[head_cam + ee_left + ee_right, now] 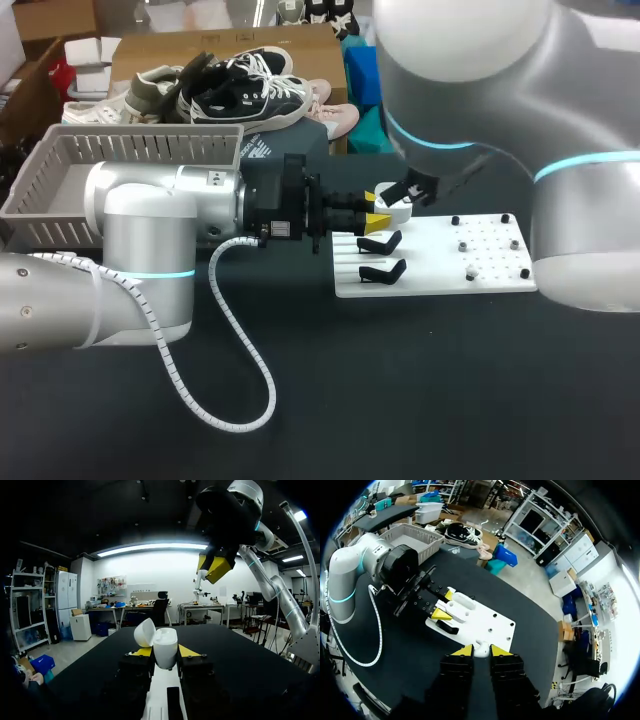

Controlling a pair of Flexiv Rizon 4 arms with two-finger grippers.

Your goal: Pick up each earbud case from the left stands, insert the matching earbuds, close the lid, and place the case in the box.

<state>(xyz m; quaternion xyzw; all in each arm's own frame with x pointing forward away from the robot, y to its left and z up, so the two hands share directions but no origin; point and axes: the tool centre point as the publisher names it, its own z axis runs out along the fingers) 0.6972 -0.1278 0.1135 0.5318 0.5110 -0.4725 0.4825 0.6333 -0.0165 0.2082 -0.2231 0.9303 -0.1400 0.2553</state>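
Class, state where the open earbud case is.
Head view: earbud case sits between the left gripper's fingers at the white board's left edge, near the right gripper.

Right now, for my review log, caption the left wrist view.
Left gripper shut on white earbud case, lid open; right gripper hovers above it.

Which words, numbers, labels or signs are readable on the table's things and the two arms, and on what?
No text here can be read.
Small label on the body of the left gripper: too small to read.
Small marks on the left arm: too small to read.
No print visible on the earbud case or the white board.
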